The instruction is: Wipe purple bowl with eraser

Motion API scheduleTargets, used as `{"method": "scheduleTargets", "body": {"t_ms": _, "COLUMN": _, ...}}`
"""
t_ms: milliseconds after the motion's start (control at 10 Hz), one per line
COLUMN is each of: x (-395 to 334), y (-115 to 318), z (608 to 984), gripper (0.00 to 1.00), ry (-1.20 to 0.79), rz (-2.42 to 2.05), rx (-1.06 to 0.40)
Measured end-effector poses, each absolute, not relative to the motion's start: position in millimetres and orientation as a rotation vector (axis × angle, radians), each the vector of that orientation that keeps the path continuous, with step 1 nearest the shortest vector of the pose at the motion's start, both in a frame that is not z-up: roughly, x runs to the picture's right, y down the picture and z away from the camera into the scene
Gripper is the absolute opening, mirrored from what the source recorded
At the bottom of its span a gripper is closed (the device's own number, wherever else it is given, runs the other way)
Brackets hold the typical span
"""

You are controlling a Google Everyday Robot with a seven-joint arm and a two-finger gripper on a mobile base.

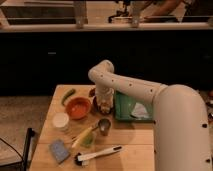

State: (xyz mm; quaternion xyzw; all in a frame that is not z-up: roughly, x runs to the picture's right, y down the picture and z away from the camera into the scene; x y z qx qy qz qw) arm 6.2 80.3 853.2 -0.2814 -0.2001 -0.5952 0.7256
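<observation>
My gripper [104,105] points down at the middle of the wooden table, at the end of the white arm that bends over from the right. It sits over the purple bowl [95,104], of which only a dark rim shows at the gripper's left, just right of the orange bowl [78,107]. A pale object shows at the gripper's tip; I cannot tell whether it is the eraser.
A green tray [129,107] lies right of the gripper. A metal cup [104,126] stands just in front of it. A white round lid [60,121], a yellow-green item [84,137], a blue sponge [59,150] and a white-handled brush [98,154] lie nearer the front. A green vegetable [68,95] lies at the back left.
</observation>
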Motion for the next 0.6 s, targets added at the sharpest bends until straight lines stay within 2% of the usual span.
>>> {"method": "scheduleTargets", "body": {"t_ms": 600, "x": 14.0, "y": 57.8, "z": 856.1, "gripper": 0.00, "ry": -0.421, "rz": -1.228, "rx": -0.580}}
